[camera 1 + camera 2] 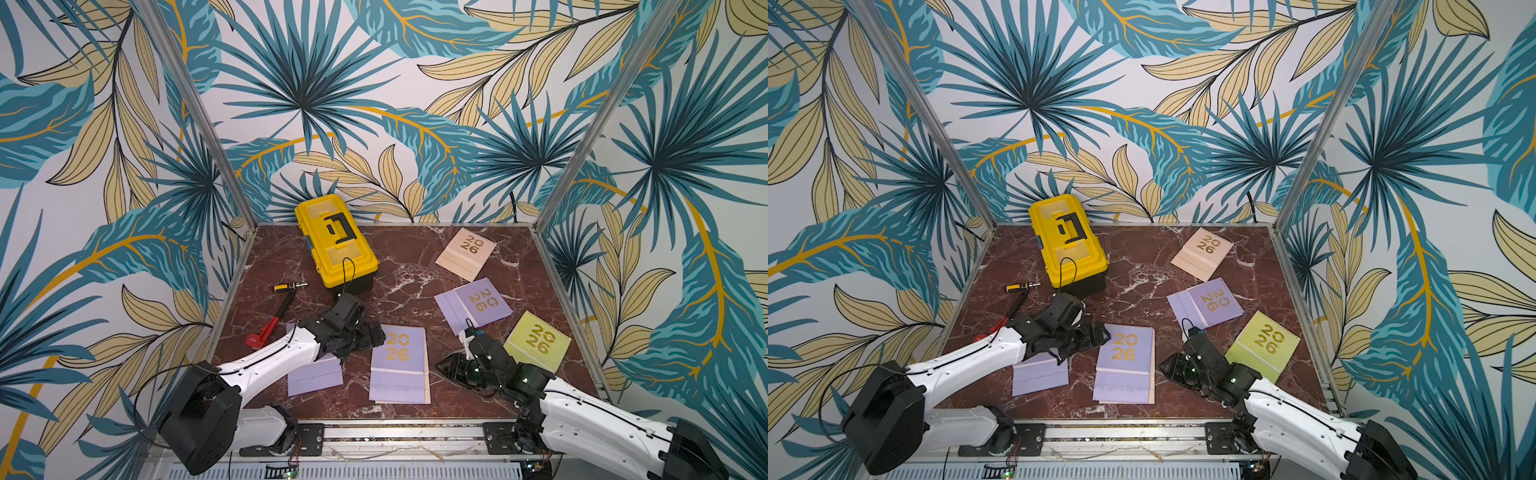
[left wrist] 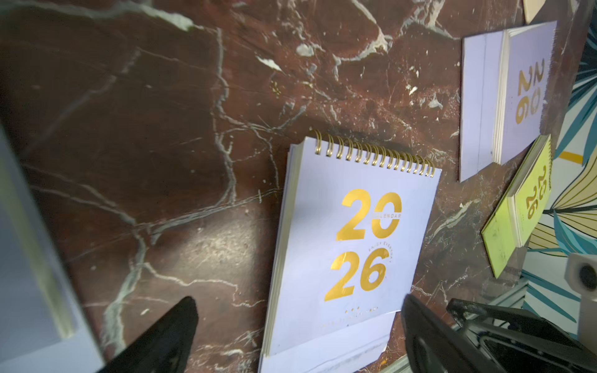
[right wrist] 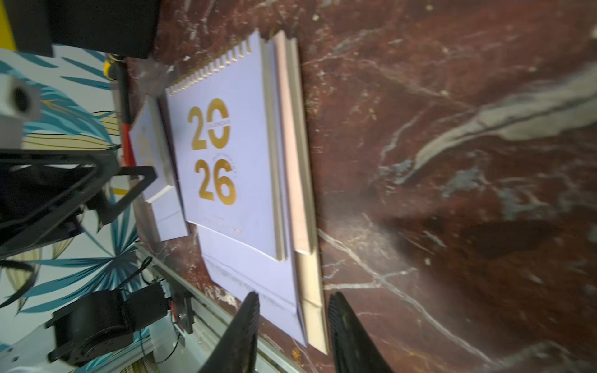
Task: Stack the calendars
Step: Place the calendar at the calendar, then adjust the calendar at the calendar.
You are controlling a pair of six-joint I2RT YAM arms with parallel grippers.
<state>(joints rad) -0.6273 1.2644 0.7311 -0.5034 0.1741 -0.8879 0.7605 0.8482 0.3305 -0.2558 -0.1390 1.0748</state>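
**Desk:** Containers first. What are you getting?

**Me:** Just one: the yellow toolbox (image 1: 334, 241), sitting at 11 o'clock on the marble table (image 1: 407, 286). Lid is down, so I'm seeing nothing of its inside.

**Desk:** Calendars against the jaws?

**Me:** At 6 o'clock the top lilac calendar (image 1: 399, 359) is lying face up on a peach calendar (image 3: 290, 145), whose edge is peeking out on the right arm's side. The left gripper (image 2: 299, 298) is hanging over the stack's 9 o'clock edge, jaws spread wide and gripping nothing. In its wrist view the cover's lower part is showing between the fingers. The right gripper (image 3: 294, 294) is pointing in at the stack's 3 o'clock edge with its jaws partly parted. In its wrist view they are framing the stack's near corner. Both calendars are lying flat, and I'm seeing nothing clamped.

**Desk:** Surroundings?

**Me:** A second lilac calendar (image 1: 316, 376) is lying at 7 o'clock, its far half covered by the left arm. A third lilac calendar (image 1: 478, 303) is lying at 3. The lime calendar (image 1: 538, 347) is at 4, with the right wrist hiding its near corner. The far peach calendar (image 1: 465, 251) is at 1. A screwdriver (image 1: 291, 286) and a red-headed tool (image 1: 266, 326) are lying around 9 to 10, beside the left arm.
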